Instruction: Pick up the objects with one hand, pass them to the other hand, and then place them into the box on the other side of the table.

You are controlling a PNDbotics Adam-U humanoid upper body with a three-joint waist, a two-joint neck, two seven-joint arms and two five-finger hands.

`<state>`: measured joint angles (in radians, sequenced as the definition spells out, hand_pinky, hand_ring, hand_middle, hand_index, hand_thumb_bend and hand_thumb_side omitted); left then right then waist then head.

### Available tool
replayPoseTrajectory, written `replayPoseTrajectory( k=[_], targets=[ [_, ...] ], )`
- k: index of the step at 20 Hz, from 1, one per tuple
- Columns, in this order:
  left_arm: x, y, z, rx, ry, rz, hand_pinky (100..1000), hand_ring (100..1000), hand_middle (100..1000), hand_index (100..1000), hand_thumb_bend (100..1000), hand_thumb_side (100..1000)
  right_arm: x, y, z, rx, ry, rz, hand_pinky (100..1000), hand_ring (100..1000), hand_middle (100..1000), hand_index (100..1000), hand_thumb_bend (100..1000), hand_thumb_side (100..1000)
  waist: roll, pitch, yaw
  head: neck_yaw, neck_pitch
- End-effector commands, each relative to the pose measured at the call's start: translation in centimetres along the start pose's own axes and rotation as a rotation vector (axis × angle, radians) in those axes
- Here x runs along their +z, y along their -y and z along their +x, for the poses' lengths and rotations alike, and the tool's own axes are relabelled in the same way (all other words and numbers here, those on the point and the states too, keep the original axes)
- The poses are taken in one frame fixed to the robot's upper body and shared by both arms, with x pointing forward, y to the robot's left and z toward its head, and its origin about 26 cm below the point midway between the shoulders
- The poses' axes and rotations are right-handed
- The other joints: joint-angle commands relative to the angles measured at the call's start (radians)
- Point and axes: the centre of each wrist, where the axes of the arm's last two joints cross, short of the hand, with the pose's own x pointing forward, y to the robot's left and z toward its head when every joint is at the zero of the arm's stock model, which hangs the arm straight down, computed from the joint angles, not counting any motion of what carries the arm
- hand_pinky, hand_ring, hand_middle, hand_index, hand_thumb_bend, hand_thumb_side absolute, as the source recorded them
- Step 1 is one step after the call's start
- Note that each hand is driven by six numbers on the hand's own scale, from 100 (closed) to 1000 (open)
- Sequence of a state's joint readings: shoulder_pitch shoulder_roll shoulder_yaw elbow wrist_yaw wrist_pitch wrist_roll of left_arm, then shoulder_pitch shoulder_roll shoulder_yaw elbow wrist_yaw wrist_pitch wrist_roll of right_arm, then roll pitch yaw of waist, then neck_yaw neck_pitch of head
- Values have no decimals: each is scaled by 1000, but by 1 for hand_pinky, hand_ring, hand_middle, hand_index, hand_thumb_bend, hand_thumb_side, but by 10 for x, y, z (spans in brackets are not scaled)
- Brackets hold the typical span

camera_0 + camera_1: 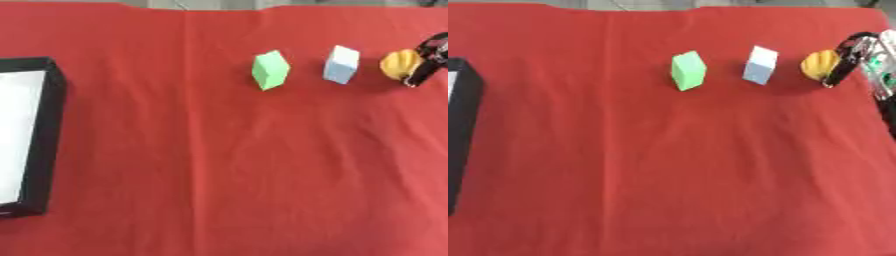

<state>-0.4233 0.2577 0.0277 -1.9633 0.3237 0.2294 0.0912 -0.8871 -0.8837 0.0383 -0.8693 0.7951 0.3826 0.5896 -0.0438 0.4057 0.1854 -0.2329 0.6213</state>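
A yellow-orange rounded object (819,64) lies at the far right of the red cloth. My right hand (857,50) comes in from the right edge, and one dark finger (836,70) slants down to the left along the object's right side, touching it. The rest of the hand is cut off by the edge. A pale blue block (759,65) stands left of the yellow object, and a green block (688,70) stands further left. The black box (48,135) with a white inside sits at the left edge of the table. My left hand shows in neither view.
The red cloth (219,175) covers the whole table, with a crease running down it left of the green block. The table's far edge shows along the top.
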Motion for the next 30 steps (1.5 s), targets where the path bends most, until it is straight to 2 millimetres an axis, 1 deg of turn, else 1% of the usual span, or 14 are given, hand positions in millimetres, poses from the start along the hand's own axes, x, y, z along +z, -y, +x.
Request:
replayPoseTrajectory(
  k=[1, 3, 4, 6, 10, 15, 18, 22, 27, 30],
  targets=[
    [-2, 0, 11, -17, 34, -16, 851, 820, 804, 753, 211, 940, 3, 8, -5, -12, -2, -40, 919, 867, 800, 809, 232, 100, 3, -19, 0, -6, -7],
    [-2, 0, 10, -18, 32, -15, 850, 820, 804, 753, 211, 940, 5, 9, -5, -21, -2, -100, 905, 836, 762, 765, 196, 100, 3, -21, -1, -7, -3],
    [-1, 0, 10, -18, 32, -15, 850, 820, 804, 753, 211, 940, 6, 9, -5, -27, -1, -138, 902, 830, 756, 757, 182, 100, 3, -22, -2, -7, -2],
    [-1, 0, 10, -19, 29, -15, 850, 820, 804, 753, 211, 939, 9, 11, -4, -42, 12, -223, 880, 790, 696, 696, 101, 100, 3, -26, -5, -9, 0],
    [-1, -1, 9, -21, 25, -17, 851, 820, 805, 753, 211, 938, 18, 12, -1, -81, 70, -332, 865, 758, 648, 653, 100, 100, 3, -34, -10, -10, 4],
    [0, -1, 8, -21, 24, -19, 851, 821, 805, 753, 210, 935, 33, 13, 4, -107, 156, -387, 857, 742, 623, 630, 100, 100, 4, -45, -17, -4, 8],
    [-1, 0, 8, -20, 24, -20, 850, 821, 805, 753, 210, 931, 42, 14, 8, -130, 195, -412, 849, 732, 626, 637, 100, 100, 5, -52, -21, 0, 7],
    [-1, 0, 9, -19, 30, -19, 849, 820, 802, 751, 205, 927, 62, 12, 15, -215, 292, -450, 831, 705, 625, 642, 100, 100, 9, -58, -27, 10, 7],
    [-6, 0, 15, -53, 50, -56, 847, 821, 802, 753, 192, 917, 83, -3, 28, -354, 388, -466, 818, 671, 629, 655, 100, 100, 19, -68, -31, 18, 12],
    [-9, 1, 20, -77, 64, -101, 844, 821, 802, 753, 176, 904, 98, -17, 41, -412, 454, -477, 810, 659, 628, 656, 100, 100, 27, -73, -30, 22, 15]
  ],
)
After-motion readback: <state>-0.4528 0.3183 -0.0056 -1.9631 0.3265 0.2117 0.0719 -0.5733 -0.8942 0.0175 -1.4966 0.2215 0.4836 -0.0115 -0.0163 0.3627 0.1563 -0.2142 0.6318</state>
